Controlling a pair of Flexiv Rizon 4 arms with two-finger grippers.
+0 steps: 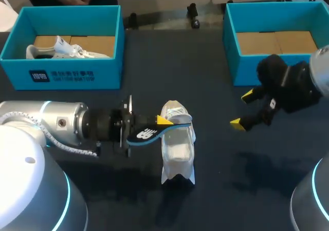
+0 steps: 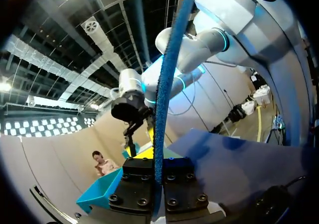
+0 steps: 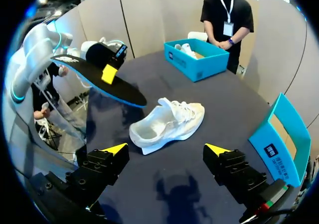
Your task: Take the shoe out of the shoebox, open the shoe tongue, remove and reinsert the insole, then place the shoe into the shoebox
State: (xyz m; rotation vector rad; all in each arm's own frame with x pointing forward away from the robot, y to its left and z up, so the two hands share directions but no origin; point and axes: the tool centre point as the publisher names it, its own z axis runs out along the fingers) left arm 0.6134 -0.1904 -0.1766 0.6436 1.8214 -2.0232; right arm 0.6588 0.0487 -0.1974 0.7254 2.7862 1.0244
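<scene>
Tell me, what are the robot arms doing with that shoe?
The left arm's fingers are pinching a black insole with a blue edge, held up in the air close to the white shoe on the table. The right arm's fingers hang open off to the side, holding nothing. At the back, the left shoebox has a second shoe inside, and the right shoebox shows only its cardboard bottom.
</scene>
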